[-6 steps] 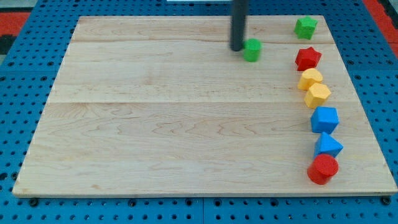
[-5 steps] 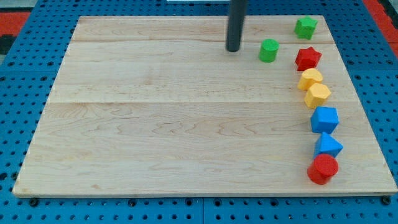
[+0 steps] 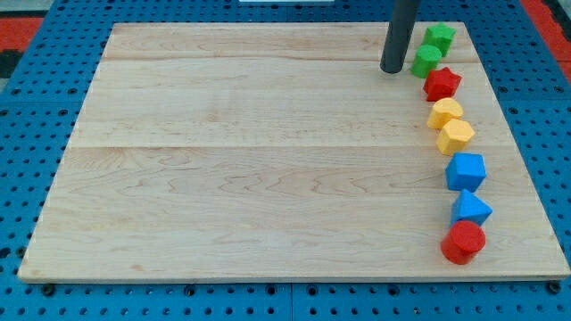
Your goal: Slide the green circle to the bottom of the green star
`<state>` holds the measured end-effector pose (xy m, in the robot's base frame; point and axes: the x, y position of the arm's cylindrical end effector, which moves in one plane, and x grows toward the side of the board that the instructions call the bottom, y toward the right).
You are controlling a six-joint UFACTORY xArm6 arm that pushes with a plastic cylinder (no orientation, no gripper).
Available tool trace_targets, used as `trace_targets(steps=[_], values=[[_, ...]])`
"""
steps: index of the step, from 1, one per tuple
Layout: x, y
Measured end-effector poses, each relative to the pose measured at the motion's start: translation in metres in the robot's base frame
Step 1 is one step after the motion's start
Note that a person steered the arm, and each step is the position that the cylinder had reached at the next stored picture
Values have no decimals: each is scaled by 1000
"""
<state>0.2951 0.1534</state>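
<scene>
The green circle (image 3: 426, 61) sits at the view's top right, just below and slightly left of the green star (image 3: 438, 37), touching or nearly touching it. It also sits right above the red star (image 3: 442, 84). My tip (image 3: 392, 69) rests on the board just left of the green circle, a small gap apart from it. The dark rod rises from the tip out of the view's top.
Down the view's right side below the red star lie two yellow blocks (image 3: 445, 113) (image 3: 456, 135), a blue cube (image 3: 466, 171), a blue triangle (image 3: 470, 209) and a red circle (image 3: 463, 242). The wooden board (image 3: 250, 178) lies on a blue pegboard.
The green circle slid right and slightly up, from mid-top of the board to just under the green star. My tip moved right after it.
</scene>
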Motion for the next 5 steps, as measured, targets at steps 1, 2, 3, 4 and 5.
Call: trace_targets(steps=[1,2,3,4,5], values=[[0,20],[0,40],[0,47],[0,-12],[0,-14]])
